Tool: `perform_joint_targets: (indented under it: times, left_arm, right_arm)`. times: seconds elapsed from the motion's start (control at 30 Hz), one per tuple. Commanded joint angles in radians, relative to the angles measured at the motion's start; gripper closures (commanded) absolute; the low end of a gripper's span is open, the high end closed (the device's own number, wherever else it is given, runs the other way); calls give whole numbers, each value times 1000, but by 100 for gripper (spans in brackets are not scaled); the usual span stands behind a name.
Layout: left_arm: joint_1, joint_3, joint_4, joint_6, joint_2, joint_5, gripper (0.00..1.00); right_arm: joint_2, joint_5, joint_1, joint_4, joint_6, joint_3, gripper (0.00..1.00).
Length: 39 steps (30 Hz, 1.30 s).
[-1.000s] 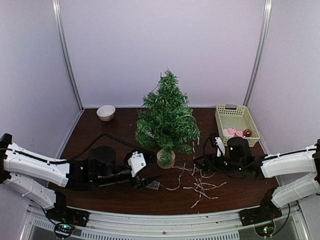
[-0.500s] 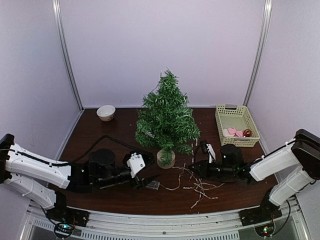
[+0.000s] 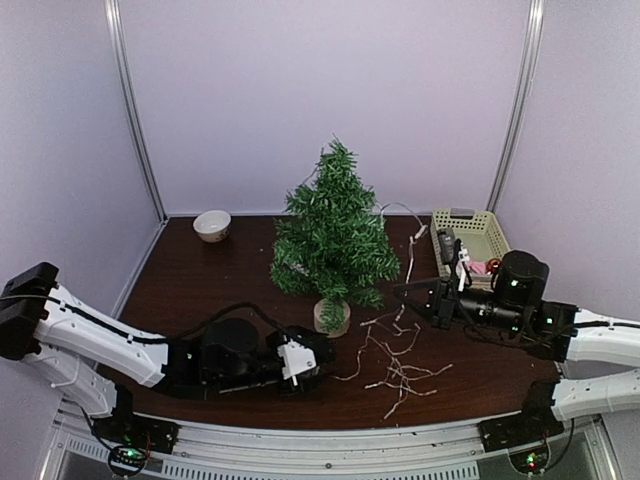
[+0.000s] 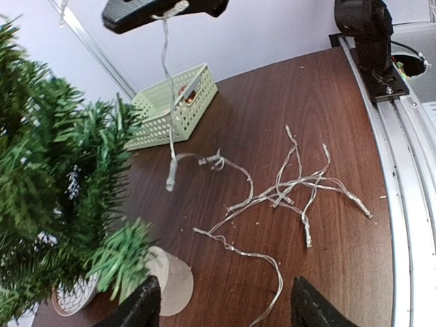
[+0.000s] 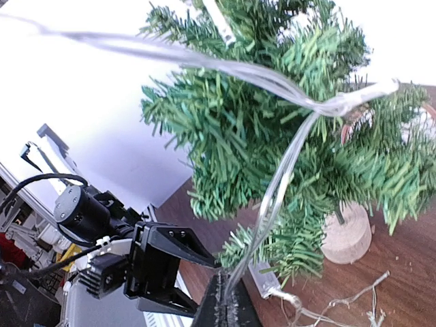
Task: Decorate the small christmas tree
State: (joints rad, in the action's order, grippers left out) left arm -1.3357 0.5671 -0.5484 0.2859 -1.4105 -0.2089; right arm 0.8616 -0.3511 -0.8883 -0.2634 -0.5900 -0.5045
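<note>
Low over the tabletop (image 3: pixel 200 280), our left hand (image 4: pixel 226 306) sits with its fingers spread wide and nothing between them. Just beyond it, between our two hands, the small christmas tree (image 3: pixel 335 235) stands upright on its pale base (image 3: pixel 332 318), its long axis vertical and its tip pointing straight up.

We judge the tree light and top-heavy. Its bristly branches would bend under a touch, so the stiff base or the trunk just above it is the place to steady it.

Ahead of the left hand the loose part of the light string (image 4: pixel 286 194) lies tangled; it looks thin, limp and quick to snag. One strand rises to our right hand (image 5: pixel 223 306), which is pinched tight on it beside the tree's right flank. Behind that hand sits a basket (image 4: pixel 160 122).
</note>
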Motion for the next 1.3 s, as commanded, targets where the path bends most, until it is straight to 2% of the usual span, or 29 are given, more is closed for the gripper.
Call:
perform_joint_targets:
  times: [0.0,0.07,0.37,0.67,0.93,1.13,1.2,1.27]
  left_arm:
    - [-30,86,-193,49,-125,2,32]
    - [-43,109,-293,7,-188,-2,29]
    - [-116,204,-536,-43,-399,-159,26]
    - [-139,259,-652,-76,-503,-195,32]
    - [-141,279,-715,-74,-540,-214,56]
    - [-164,245,-738,-44,-492,-231,84]
    - [-181,215,-744,-31,-457,-250,96]
    - [-199,187,-750,-21,-420,-264,100]
  right_arm:
    - [-35,-31,-23,167,19,-53,100]
    - [-47,-37,-40,183,25,-89,100]
    - [-54,-40,-106,183,27,-166,100]
    - [-44,-14,-164,98,-14,-183,100]
    - [-18,19,-232,49,-19,-206,100]
    - [-7,31,-264,22,-30,-221,100]
    - [-4,35,-271,11,-33,-225,100]
    - [4,36,-279,3,-28,-232,100]
